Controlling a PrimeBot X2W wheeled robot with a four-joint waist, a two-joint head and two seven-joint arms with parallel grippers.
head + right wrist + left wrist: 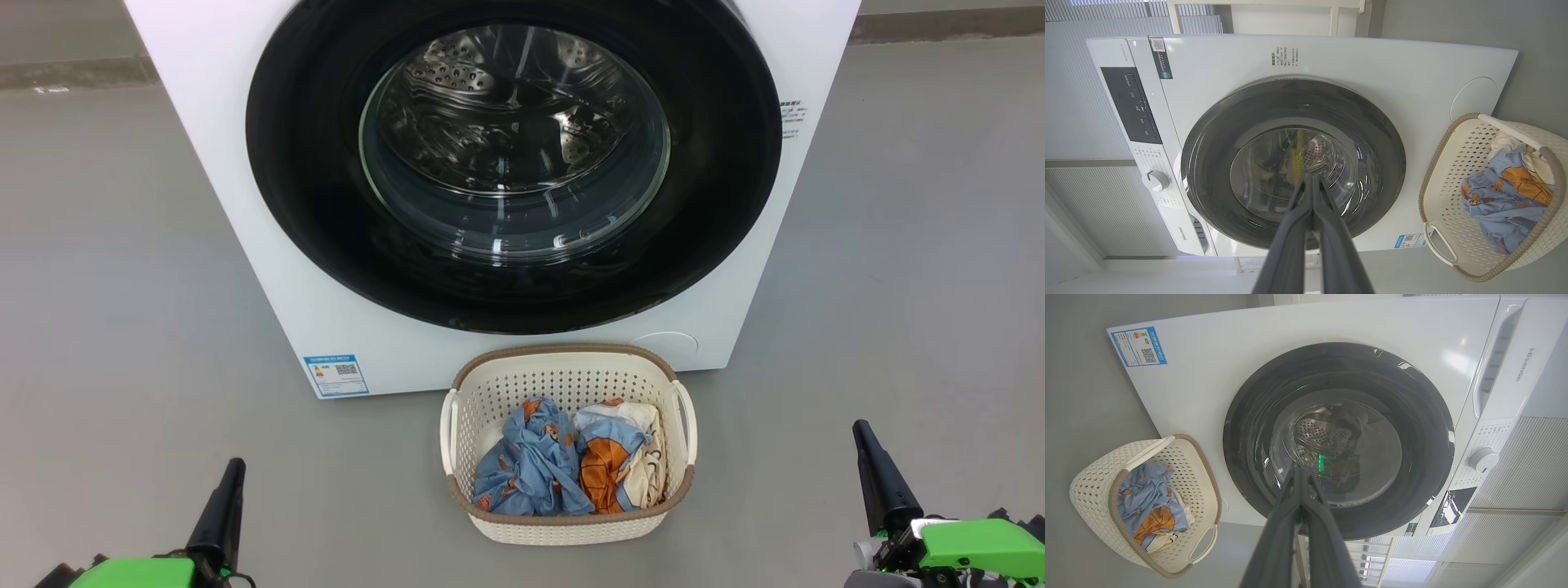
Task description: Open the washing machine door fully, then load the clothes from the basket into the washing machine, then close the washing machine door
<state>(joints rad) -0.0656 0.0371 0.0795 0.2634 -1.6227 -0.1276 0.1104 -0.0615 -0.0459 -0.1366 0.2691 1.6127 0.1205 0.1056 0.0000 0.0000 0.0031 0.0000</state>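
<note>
The white washing machine (212, 163) stands straight ahead, its round black-rimmed door (310, 212) lying flat against the front, the steel drum visible through the glass bowl (514, 147). On the floor just before it sits the cream basket (563, 523) holding the clothes: a light blue garment (531, 465) beside a cream, blue and orange one (620, 457). My left gripper (231, 469) rests low at the left, fingers shut together (1301, 473). At the lower right, my right gripper (861, 433) is shut too (1309, 179). Both are empty and well short of the machine.
Grey floor (106, 327) spreads to both sides of the machine and basket. A blue label (336, 374) sits at the machine's lower left corner. The wrist views show the control panel (1131, 106) and a knob (1483, 459) at the machine's top, with pale slatted panels behind.
</note>
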